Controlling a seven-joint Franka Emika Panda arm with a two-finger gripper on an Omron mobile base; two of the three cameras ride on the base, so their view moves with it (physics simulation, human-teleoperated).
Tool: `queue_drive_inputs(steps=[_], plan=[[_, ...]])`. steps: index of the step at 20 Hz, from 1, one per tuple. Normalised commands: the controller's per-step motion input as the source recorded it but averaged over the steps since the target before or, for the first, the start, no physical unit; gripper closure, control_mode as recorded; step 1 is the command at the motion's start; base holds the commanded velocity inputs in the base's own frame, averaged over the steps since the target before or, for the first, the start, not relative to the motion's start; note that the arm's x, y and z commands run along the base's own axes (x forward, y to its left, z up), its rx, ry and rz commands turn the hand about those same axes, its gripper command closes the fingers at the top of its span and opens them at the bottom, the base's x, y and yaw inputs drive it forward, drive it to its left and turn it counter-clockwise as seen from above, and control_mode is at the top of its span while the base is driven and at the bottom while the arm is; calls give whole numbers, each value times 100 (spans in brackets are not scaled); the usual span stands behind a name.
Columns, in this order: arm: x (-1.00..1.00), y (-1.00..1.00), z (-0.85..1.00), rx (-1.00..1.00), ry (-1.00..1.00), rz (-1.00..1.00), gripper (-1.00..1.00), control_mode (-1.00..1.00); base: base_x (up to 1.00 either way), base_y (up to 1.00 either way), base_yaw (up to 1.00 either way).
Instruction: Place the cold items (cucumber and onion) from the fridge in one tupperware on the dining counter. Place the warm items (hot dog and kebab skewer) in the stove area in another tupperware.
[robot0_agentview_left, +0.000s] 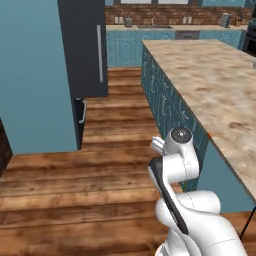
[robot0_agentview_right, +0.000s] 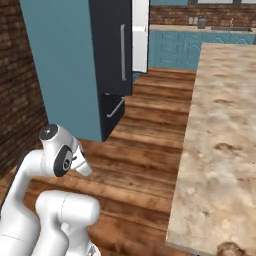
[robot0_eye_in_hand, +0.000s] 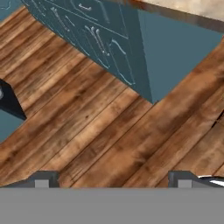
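Wooden plank floor (robot0_agentview_left: 100, 180) between black fridge (robot0_agentview_left: 87, 45) at left and long marbled dining bench (robot0_agentview_left: 215, 85) on teal base at right; brick wall and teal wall cabinets far behind. Upper fridge door open, silver handles facing the aisle, cucumber and onion out of sight, presumably still inside. No tupperware visible on the stretch of dining bench in frame.

Risks, as judged from here: arm folded low close to the teal corner of the dining bench, so a swing toward the fridge could clip that corner; base parked at an angle to the fridge door, so a handle pull from here could slip off or jam the door against the arm.

End effector (robot0_eye_in_hand: 113, 181) pointed down at bare floor, finger tips spread wide at the bottom of the hand view, released, holding nothing, touching nothing.
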Motion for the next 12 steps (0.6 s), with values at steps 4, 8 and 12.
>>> queue_drive_inputs(steps=[4, 8, 12], plan=[[0, 0, 0, 0, 0, 0, -100, 100, 100, 54, -1], [0, 0, 0, 0, 0, 0, -100, 100, 100, 4, -15], [0, 0, 0, 0, 0, 0, -100, 100, 100, -4, -19]])
